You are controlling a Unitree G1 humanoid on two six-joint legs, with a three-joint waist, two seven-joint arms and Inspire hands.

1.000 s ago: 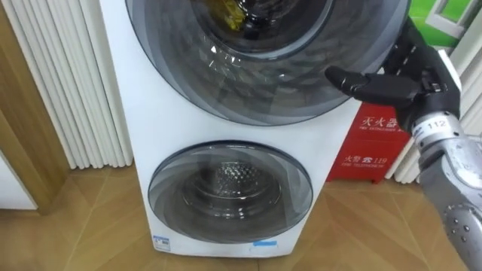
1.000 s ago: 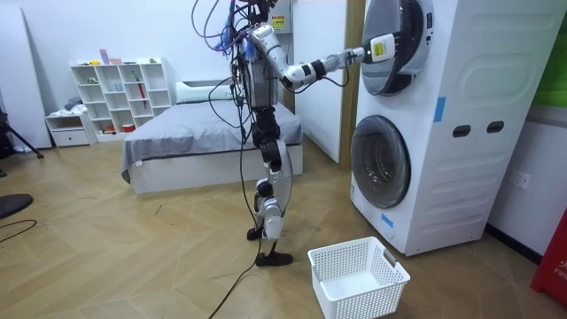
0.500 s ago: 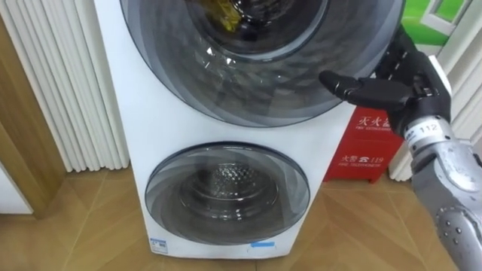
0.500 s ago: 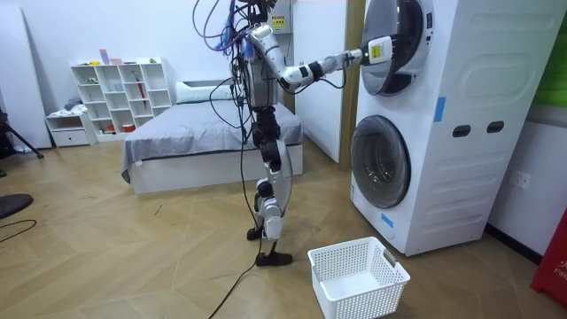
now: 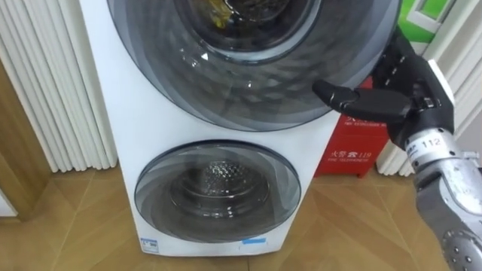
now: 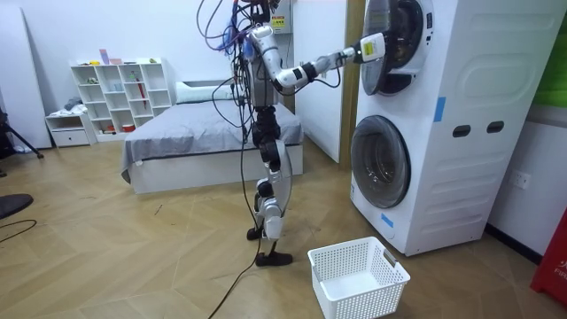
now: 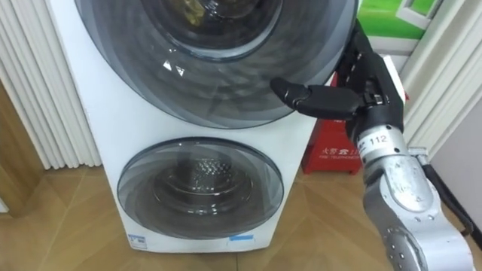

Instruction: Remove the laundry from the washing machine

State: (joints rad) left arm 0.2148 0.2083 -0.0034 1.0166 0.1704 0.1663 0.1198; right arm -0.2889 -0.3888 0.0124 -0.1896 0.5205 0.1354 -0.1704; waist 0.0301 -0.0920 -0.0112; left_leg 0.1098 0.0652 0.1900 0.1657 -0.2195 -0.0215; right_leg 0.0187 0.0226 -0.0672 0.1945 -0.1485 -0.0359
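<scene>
A: Obs.: the robot stands before the stacked washing machine (image 6: pixel 469 115). Its right hand (image 5: pixel 413 89) is raised to the right rim of the upper door (image 5: pixel 248 79). Where are the clothes?

B: The clothes (image 5: pixel 223 10), yellow and dark, are inside the upper drum behind the glass, at the far top of the eye view.

A: Grip?

B: The thumb lies straight across the door's front. The rest of the hand reaches behind the rim and is hidden, so I cannot tell whether it is closed on it.

A: Judged step: opening that door. How to do it well?

B: Seat the rim deep in the hand first. Pull in an arc round the hinge, presumably on the left, rather than straight out. Swing it wide enough to clear the reach into the drum. The basket (image 6: pixel 359 276) sits on the floor near the machine's foot.
</scene>
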